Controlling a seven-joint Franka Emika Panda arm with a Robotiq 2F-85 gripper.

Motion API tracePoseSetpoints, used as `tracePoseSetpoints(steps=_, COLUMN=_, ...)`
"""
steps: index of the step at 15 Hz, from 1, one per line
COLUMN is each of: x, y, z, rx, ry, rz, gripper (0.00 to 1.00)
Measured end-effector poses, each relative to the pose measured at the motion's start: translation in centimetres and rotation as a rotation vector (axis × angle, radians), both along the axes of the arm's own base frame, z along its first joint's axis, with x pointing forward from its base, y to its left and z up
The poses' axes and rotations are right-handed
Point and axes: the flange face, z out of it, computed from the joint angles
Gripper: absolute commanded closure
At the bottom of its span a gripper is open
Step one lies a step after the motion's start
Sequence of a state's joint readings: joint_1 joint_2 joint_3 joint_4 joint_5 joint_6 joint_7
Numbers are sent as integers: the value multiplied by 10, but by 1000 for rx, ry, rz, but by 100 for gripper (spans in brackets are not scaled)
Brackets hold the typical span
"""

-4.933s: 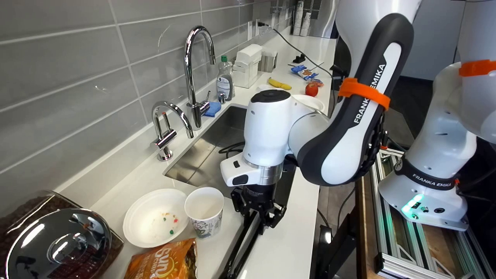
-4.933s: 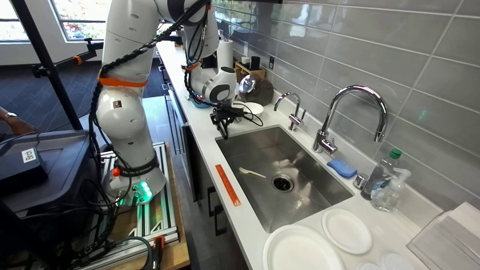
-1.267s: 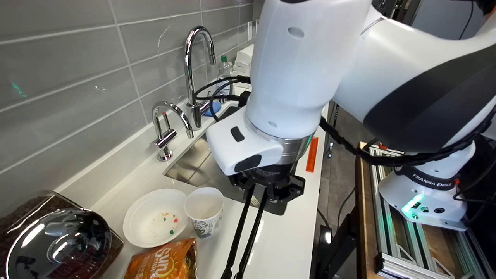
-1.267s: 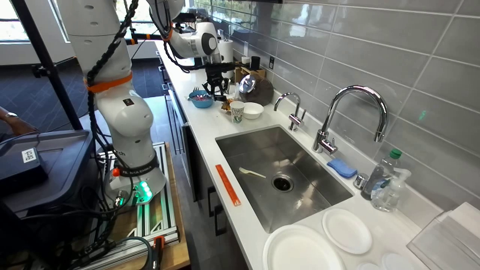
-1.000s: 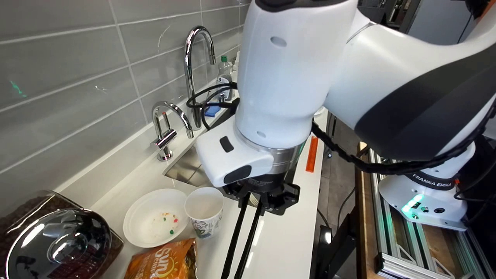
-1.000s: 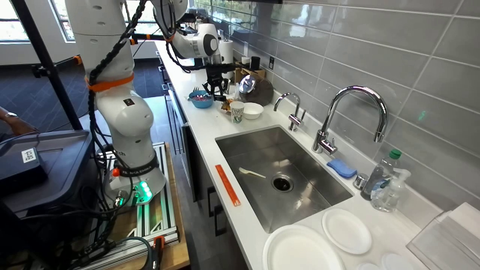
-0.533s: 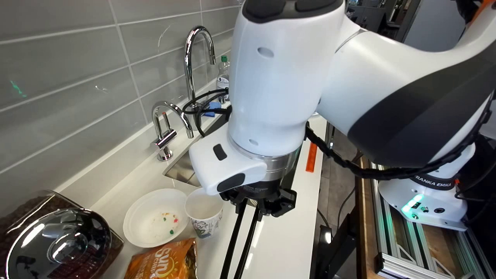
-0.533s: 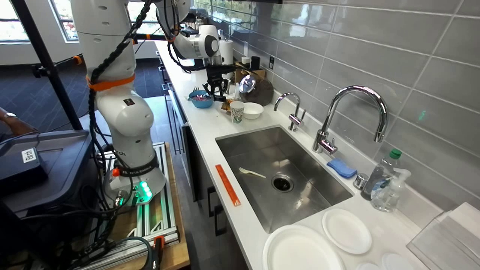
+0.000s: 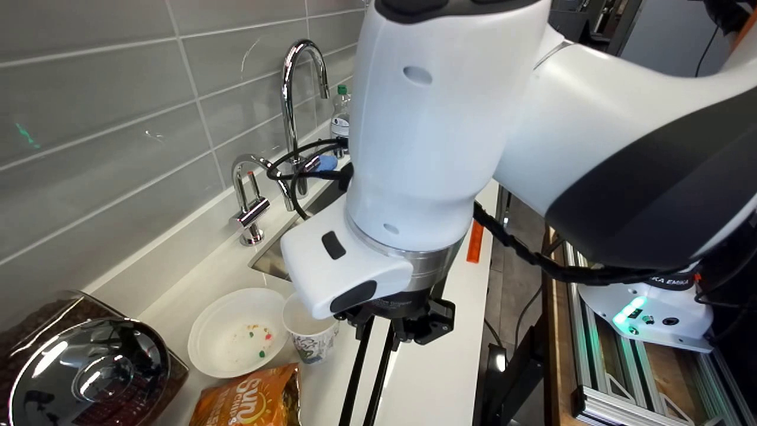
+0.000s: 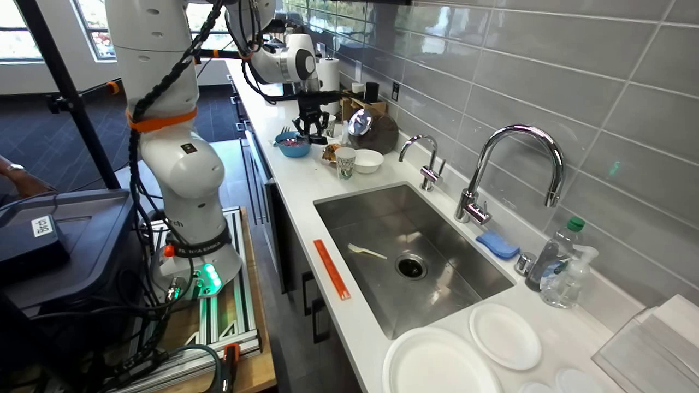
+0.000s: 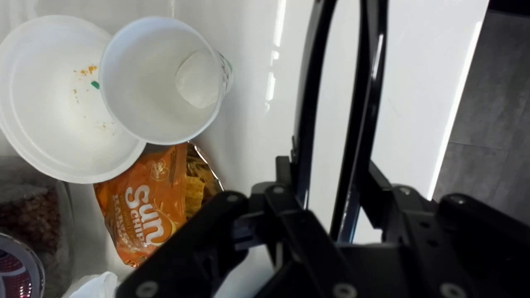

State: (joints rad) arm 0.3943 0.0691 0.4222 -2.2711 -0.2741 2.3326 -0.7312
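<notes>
Long black tongs [image 11: 306,103] are held by the pincer [image 11: 331,180], set narrow on both legs, above the surface [image 11: 418,82] near the paper cup [image 11: 140,91]; the cup could be tipped if the tongs are swung sideways; a twist in the grip could be caused by the long overhang; tip contact cannot be told.

A pale fork [image 10: 358,249] lies in the sink [image 10: 371,221], near the drain [image 10: 411,267]; on the worktop [image 10: 363,322], an orange strip [image 10: 331,269] and a blue sponge [image 10: 497,244] flank the sink.
</notes>
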Motion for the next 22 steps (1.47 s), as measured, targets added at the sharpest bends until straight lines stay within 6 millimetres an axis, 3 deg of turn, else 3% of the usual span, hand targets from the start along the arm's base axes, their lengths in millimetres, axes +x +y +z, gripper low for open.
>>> tracePoseSetpoints(steps=9, x=5, y=33, z=-29, rx=-84, ry=-1, rz=126, gripper=83)
tracePoseSetpoints(steps=14, x=11, y=56, z=-27, rx=-81, ry=-31, rz=165, gripper=83)
tracePoseSetpoints(steps=22, x=-7, y=83, z=-19, rx=-201, ry=-177, rz=207, gripper=83)
